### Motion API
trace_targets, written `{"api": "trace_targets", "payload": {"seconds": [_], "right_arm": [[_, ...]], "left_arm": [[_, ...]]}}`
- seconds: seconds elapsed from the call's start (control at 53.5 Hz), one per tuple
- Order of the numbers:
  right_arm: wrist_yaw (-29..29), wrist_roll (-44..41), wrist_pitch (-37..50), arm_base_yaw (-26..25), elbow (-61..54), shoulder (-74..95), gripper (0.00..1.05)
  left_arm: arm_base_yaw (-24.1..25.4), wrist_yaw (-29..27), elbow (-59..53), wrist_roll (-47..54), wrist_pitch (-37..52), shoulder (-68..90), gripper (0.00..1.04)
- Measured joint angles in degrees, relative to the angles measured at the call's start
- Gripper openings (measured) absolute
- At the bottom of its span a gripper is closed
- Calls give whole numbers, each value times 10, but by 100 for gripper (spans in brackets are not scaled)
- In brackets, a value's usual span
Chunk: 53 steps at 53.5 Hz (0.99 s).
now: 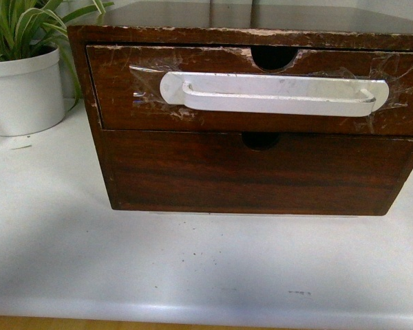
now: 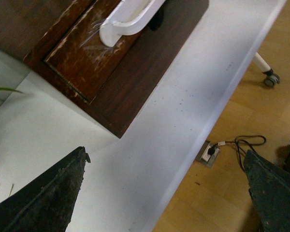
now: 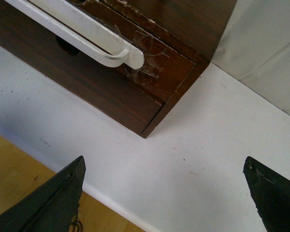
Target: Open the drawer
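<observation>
Front view. A dark wooden chest [image 1: 227, 34] fills the centre and right of the frame and stands on a white tabletop [image 1: 193, 268]. It has 2 fronts. The upper one is the drawer [image 1: 248, 122]: scratched, with a long white handle [image 1: 275, 94] lying level across it, clear tape at both ends, and a half-round notch [image 1: 274, 58] in its top edge. The drawer sits within the chest frame, and no gap into the inside shows. Below it is the plain lower front [image 1: 261, 175], with no handle. A white pot [image 1: 20, 93] with striped green leaves [image 1: 20, 27] is at upper left, beside the chest. Neither arm is in view.

Left wrist view. The left end effector [image 2: 165, 153] is released: 2 dark fingers [image 2: 53, 193] are spread wide with only bare tabletop [image 2: 150, 145] between them. It hovers in front of the chest, clear of it. Ahead of it are the drawer [image 2: 82, 58] corner and one taped end of the handle [image 2: 128, 19]. Past the tabletop edge is a wooden floor [image 2: 241, 111] with a floor socket [image 2: 209, 154], a plugged cable and a caster [image 2: 270, 78].

Right wrist view. The right end effector [image 3: 164, 160] is also released, fingers [image 3: 48, 203] wide apart over the tabletop [image 3: 183, 164], touching nothing. Ahead are the drawer [image 3: 159, 72], the other taped end of the handle [image 3: 87, 36] and the lower front [image 3: 87, 92].
</observation>
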Motion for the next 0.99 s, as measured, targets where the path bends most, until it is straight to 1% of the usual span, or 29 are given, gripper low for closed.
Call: {"api": "trace_targets", "payload": {"seconds": [0.112, 0.187, 0.337, 0.43, 0.524, 0.748, 0.991], "right_arm": [[-2, -41, -33, 12, 37, 33, 96], [-1, -64, -47, 23, 58, 54, 96], [-1, -107, -83, 44, 101, 104, 96], [0, -122, -89, 53, 110, 127, 96], [2, -131, -87, 66, 112, 147, 96], [6, -137, -59, 93, 112, 183, 96], [7, -133, -28, 114, 112, 224, 96]], "left_arm": [[-21, 5, 47, 63, -47, 45, 98], [-37, 1, 68, 82, -51, 67, 98], [-96, -3, 126, 107, -70, 119, 98], [-127, -4, 151, 109, -73, 143, 98], [-158, -10, 171, 99, -52, 178, 98], [-188, -18, 183, 77, -23, 235, 98], [-221, -41, 209, 51, 8, 290, 98]]}}
